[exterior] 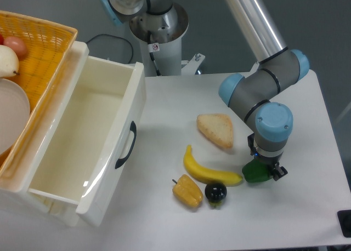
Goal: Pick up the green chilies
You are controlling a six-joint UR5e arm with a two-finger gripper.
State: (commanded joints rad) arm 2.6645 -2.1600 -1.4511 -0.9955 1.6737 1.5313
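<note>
The green chilies (253, 173) are a small glossy dark-green toy pepper on the white table, just right of the banana's right end. My gripper (267, 171) points straight down over it, and the blue wrist hides most of the fingers. One dark fingertip (278, 171) shows against the pepper's right side. The pepper's left part sticks out from under the gripper. I cannot tell whether the jaws press on it or whether it rests on the table.
A yellow banana (208, 171), a yellow-orange pepper (187, 192) and a small black round fruit (215, 192) lie left of the gripper. A bread slice (216, 129) lies behind them. An open white drawer (82, 147) and a yellow basket (41, 53) stand at the left.
</note>
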